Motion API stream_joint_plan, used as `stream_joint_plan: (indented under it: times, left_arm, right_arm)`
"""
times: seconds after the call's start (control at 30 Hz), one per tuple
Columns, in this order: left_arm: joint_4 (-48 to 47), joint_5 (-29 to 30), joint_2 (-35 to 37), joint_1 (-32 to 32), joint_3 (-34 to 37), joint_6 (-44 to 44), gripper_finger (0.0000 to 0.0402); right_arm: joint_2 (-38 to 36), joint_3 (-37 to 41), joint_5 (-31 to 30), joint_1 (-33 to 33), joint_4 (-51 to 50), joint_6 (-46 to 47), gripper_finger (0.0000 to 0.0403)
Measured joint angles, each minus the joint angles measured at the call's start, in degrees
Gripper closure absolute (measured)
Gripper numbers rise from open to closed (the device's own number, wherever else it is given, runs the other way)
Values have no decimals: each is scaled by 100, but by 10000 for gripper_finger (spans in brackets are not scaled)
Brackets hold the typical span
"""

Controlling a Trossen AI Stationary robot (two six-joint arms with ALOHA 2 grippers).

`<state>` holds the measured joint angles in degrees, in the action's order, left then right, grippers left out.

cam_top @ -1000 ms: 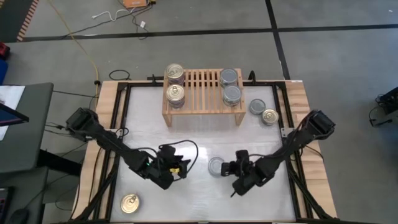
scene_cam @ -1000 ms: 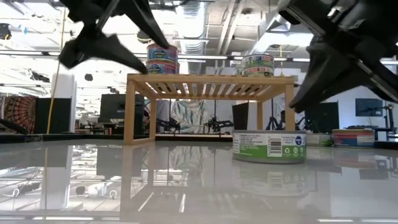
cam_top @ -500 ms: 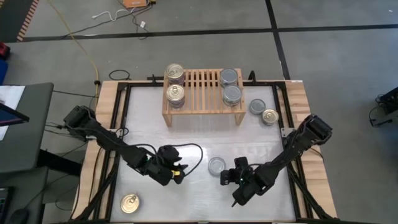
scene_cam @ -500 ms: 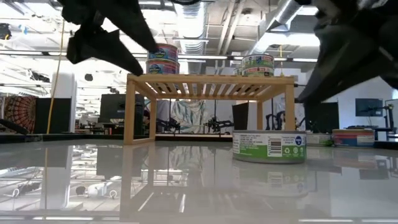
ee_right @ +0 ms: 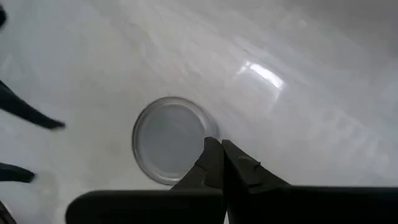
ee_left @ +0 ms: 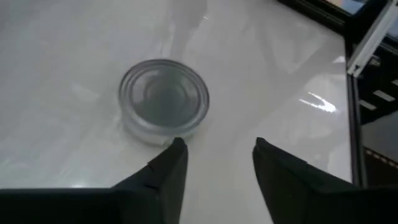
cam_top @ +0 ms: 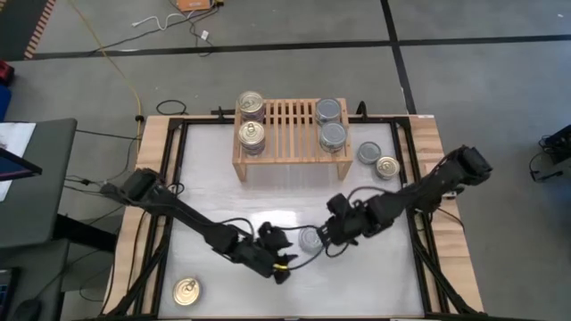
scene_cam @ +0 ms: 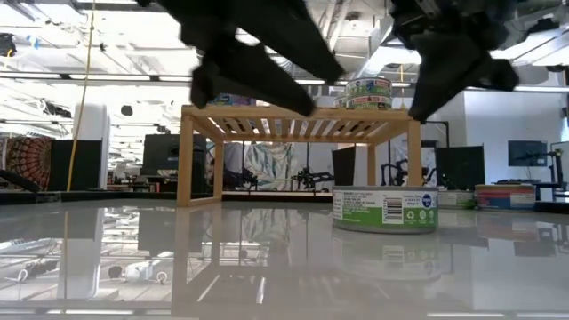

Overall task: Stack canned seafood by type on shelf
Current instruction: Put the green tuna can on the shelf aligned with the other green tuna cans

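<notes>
A silver-topped can [cam_top: 310, 239] with a green label [scene_cam: 385, 209] stands alone on the white table, near its middle. My left gripper [ee_left: 217, 146] hovers open just to the can's near left, fingers pointing at it and touching nothing. My right gripper [ee_right: 217, 152] is shut and hangs above the can's right rim, clear of it in the low view [scene_cam: 420, 111]. On the wooden shelf [cam_top: 291, 159] stand gold-topped cans [cam_top: 252, 135] at the left and silver-topped cans [cam_top: 333, 135] at the right.
To the right of the shelf, a silver can [cam_top: 368, 152] and a gold can [cam_top: 386, 167] stand on the table. Another gold can [cam_top: 186, 291] stands at the near left corner. Dark rails [cam_top: 175, 178] run along the table's sides.
My left gripper has swung toward the table's right edge, up to the lone silver can, rolling as it went. My right gripper drew back toward the near edge, then rose and came toward the far edge over the can's right side, rolling too. The can has stayed put.
</notes>
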<state>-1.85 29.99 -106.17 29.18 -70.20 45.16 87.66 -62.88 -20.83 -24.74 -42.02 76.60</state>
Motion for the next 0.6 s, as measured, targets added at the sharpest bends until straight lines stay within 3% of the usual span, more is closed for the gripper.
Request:
stream_joint_plan:
  times: [0.3,0.47,0.6]
  left_arm:
    - [-76,-1042,-757,-242,-720,-118,388]
    - [24,-1105,-825,-290,-731,-189,400]
    - [337,-1347,-1126,-315,-732,-232,401]
  right_arm:
    - [167,250,862,757,36,-1920,385]
    - [429,252,983,947,531,-2651,385]
    - [641,252,1468,1166,941,-2982,385]
